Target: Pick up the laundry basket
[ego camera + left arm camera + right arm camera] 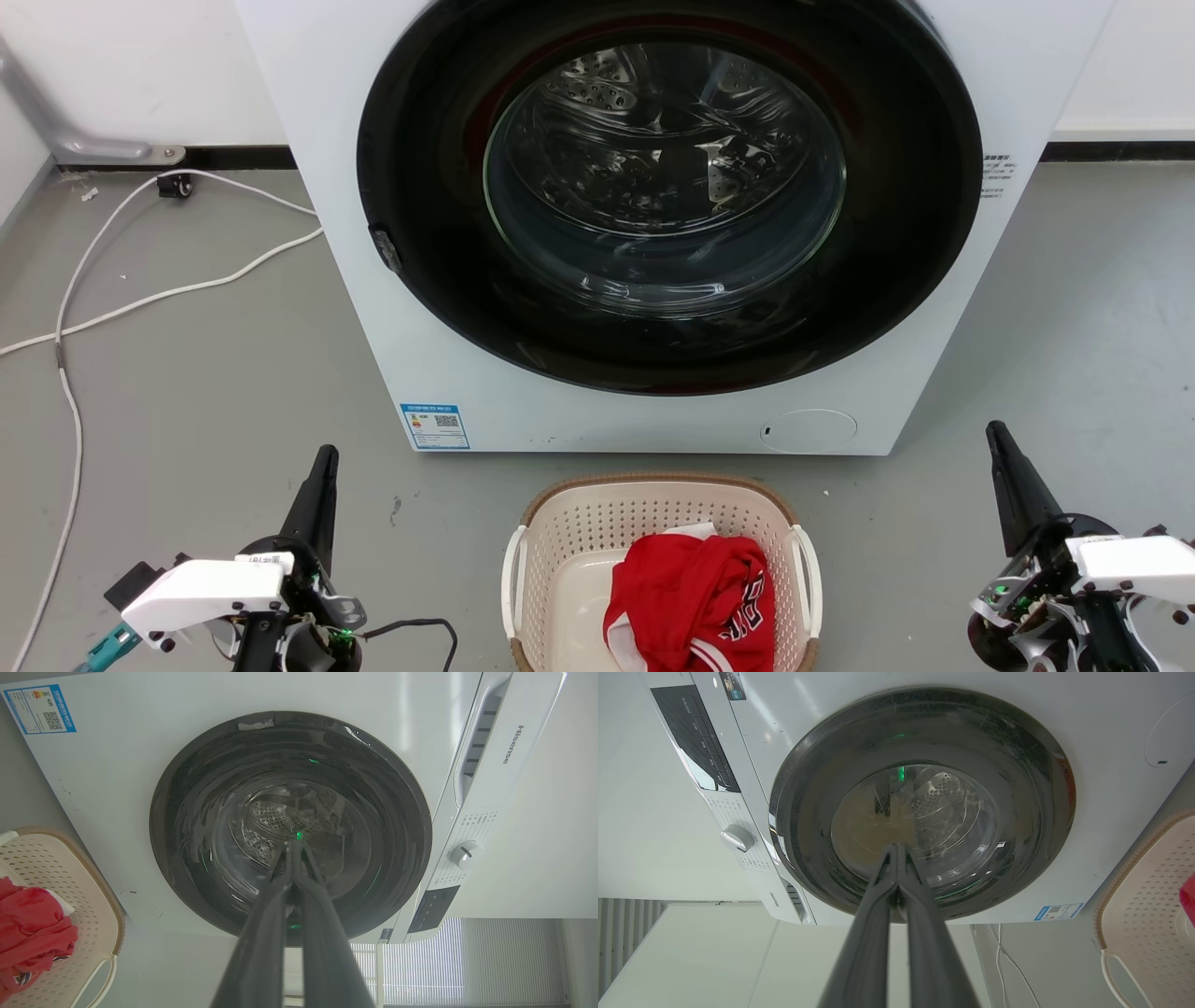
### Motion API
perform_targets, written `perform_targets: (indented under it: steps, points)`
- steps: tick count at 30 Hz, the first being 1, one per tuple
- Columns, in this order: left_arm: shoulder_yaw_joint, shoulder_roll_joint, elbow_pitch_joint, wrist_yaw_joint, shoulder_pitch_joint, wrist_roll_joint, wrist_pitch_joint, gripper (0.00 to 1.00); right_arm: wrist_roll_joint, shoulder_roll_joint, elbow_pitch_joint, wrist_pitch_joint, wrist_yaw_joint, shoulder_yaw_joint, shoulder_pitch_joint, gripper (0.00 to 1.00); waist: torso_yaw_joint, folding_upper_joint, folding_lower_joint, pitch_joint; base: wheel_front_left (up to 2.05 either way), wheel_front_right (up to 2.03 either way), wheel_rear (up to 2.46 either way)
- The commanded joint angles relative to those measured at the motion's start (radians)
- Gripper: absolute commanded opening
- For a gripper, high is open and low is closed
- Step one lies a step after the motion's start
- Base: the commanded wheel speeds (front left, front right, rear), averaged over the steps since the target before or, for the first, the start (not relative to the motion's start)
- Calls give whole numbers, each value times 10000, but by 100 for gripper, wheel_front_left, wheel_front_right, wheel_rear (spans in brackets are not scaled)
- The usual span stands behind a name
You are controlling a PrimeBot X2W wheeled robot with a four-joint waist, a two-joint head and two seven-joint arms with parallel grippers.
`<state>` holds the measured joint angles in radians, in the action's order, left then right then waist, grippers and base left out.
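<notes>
While the laundry basket (597, 523) stands on the grey floor (215, 401) just in front of the white washer (439, 373), both arms are low at its two sides, well apart from it. The left pincer (324, 459) is clenched and points toward the washer, its two dark fingers pressed together with nothing between them. The right pincer (997, 434) is clenched in the same way and also empty. Neither one touches the white loop handles (509, 579). Inside the basket lies a crumpled red garment (691, 597), toward its right side. A white cable (140, 299) runs over the floor left of the washer.
</notes>
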<state>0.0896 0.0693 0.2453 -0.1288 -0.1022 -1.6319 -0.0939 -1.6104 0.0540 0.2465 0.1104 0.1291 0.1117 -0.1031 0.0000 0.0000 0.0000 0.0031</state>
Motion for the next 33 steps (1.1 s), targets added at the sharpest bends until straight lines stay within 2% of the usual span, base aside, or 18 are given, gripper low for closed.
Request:
perform_targets:
  steps: [1, 23, 24, 33]
  points:
    - [30, -13, 15, -34, -96, 49, -35, 0, 25, -34, 13, 26, 29, 15, -121, 0, 0, 0, 0, 0, 0, 0, 0]
    - [86, -54, 18, -34, -103, 105, -82, 0, 35, -38, 13, 35, 29, 21, -123, 0, 0, 0, 0, 0, 0, 0, 0]
    - [65, -46, 7, 0, -4, 43, -47, 100, 4, -6, 3, 0, 0, 9, -1, 100, 0, 0, 0, 0, 0, 0, 0]
    - [-456, -78, -14, 5, -169, -25, 342, 100, 89, 1, -97, -332, 2, -106, 80, 100, 4, 0, 0, 11, 0, 0, 0]
